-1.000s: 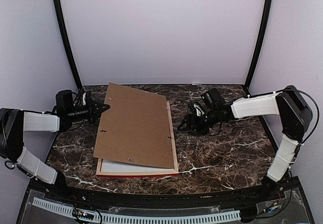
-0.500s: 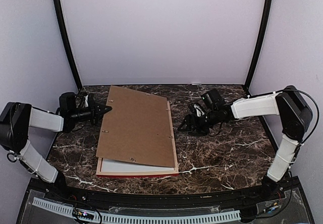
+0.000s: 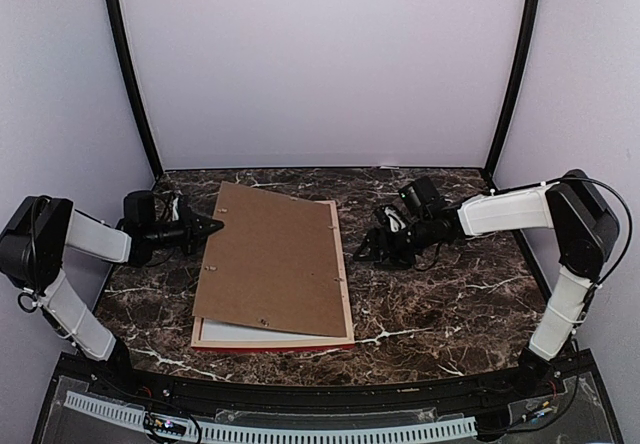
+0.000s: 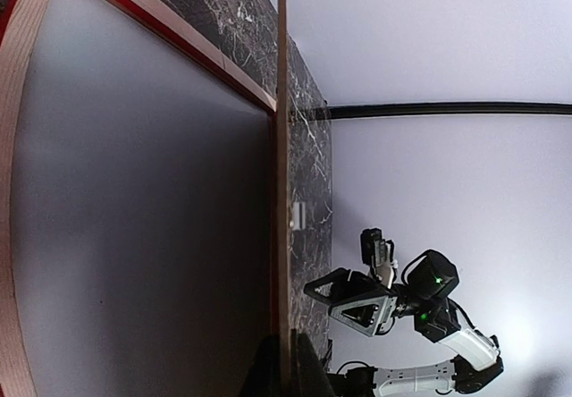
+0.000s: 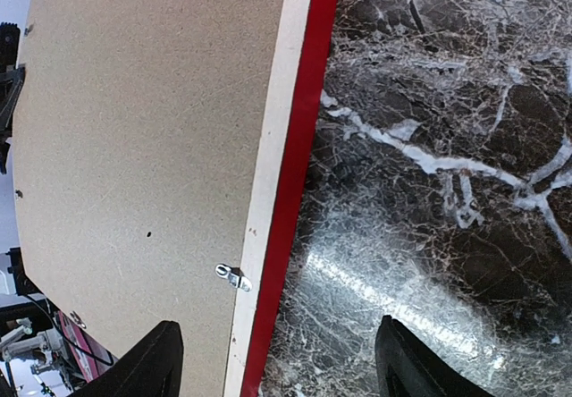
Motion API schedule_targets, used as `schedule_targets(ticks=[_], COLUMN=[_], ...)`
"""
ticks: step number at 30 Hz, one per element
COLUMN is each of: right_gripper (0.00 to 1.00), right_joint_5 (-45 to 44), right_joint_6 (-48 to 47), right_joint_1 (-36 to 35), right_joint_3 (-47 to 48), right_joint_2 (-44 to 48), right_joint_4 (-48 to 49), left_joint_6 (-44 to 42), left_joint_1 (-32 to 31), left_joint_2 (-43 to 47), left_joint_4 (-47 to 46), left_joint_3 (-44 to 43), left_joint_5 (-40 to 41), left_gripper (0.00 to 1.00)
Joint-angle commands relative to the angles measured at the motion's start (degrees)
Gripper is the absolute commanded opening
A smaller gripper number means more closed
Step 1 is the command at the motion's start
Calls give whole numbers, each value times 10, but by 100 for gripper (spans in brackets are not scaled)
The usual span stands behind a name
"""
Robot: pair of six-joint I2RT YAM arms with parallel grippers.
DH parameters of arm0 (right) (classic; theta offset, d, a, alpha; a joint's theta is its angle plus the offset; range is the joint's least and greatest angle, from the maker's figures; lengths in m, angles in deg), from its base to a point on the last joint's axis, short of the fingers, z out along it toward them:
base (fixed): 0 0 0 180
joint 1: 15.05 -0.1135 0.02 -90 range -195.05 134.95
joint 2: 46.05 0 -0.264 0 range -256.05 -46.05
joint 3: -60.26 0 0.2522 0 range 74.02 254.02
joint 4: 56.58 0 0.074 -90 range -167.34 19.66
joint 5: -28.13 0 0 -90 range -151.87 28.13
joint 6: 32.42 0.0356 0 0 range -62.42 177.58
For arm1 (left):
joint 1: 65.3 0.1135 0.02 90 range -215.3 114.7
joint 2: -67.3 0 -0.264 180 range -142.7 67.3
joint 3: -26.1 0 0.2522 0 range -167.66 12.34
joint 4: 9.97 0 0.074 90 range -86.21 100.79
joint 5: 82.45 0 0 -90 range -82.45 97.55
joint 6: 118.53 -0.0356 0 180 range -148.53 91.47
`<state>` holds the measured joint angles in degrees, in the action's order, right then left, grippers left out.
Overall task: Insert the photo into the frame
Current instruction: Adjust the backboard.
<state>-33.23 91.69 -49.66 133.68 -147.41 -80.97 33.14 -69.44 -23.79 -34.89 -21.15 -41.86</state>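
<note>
Got a dark marble-look bench with a big thin-railed red picture frame lying back-up around the middle, a bit left of centre. Long axis runs near to far, pale wood back side up, red outer edge showing along the near rail.

On top, a brown hardboard backing panel, skewed a little against the rails. Looks propped up along its left edge, right edge down by the right rail. A strip of white sheet peeks out underneath at the near end. Can't tell if that's the mat or something else.

No sign of the photo itself anywhere, so no telling where it sits or which way it points. Maybe hidden under the panel.

Left pincer clenched on the panel's left edge, thin board pinched edge-on between the fingers in the wrist view. Right pincer spread wide and holding nothing, hovering just beside the right rail.

Handling guess: frame stiff but slim, and probably breakable at the pane, so better grabbed by a rail than pressed in the middle. Panel likely light and a bit bendy, fine to hold by the edge.

Also a small metal turn clip on the right rail, easy to snag.
</note>
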Motion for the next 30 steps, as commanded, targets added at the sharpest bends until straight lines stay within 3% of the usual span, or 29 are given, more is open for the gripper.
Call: schedule_targets(ticks=[1,9,21,30], right_gripper=[75,75,75,74], right_joint_5=[-2,2,-5,4], right_joint_6=[-9,-6,-23,-23], right_joint_1=[-5,-6,-62,-82], right_joint_3=[-3,7,120,142], right_joint_2=[-6,-20,-87,-119], right_joint_4=[5,14,-22,-27], left_joint_6=[-25,-41,-43,-46], left_joint_1=[-3,-3,-3,-3], left_joint_2=[5,-6,-25,-22], left_joint_4=[3,8,0,3], left_joint_3=[-6,-8,-9,-7], left_joint_5=[-2,4,2,3], left_gripper=[0,0,0,0])
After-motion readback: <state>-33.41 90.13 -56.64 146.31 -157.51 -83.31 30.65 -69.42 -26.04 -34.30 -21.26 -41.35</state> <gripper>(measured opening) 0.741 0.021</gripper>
